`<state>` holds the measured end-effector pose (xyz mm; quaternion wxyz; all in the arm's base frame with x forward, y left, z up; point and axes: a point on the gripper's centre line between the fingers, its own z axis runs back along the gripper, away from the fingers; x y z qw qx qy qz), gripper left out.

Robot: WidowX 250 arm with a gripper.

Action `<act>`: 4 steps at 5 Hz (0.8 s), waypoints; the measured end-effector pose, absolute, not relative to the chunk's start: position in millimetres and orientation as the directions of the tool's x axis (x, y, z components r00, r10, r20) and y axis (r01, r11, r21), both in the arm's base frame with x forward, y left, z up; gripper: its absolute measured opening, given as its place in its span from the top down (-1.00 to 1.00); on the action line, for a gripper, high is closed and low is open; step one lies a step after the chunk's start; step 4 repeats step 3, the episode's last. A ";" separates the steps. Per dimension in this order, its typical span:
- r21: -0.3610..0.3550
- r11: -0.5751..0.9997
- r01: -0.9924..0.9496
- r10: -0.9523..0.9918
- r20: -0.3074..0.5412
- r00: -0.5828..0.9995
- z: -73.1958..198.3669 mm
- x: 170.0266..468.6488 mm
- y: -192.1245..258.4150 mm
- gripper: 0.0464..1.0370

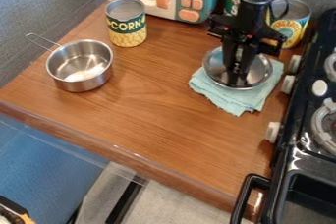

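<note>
Round metal dish (260,72) sits on the teal cloth (230,101) on the bench (164,100) with the claw (238,79) down at it, wide or narrow I cannot tell, so this looks like gripping or releasing, and the next move calls for a steady vertical lift.

The worktop (151,115) is brown with darker wood grain, the cloth (239,104) plain pale teal. The bowl (261,73) and pot (80,81) are silver, the gripper (238,81) black, the stove (294,147) black with white knobs (320,88).
</note>
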<state>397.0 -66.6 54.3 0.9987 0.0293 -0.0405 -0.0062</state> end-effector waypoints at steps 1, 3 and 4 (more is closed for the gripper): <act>0.073 0.997 0.016 -0.021 0.072 0.997 51.3 400.3 -66.0 -0.19; 0.064 0.997 0.034 -0.041 0.106 0.994 80.4 396.1 -65.9 -0.96; 0.064 0.997 0.034 -0.041 0.106 0.994 80.4 396.1 -65.9 -0.96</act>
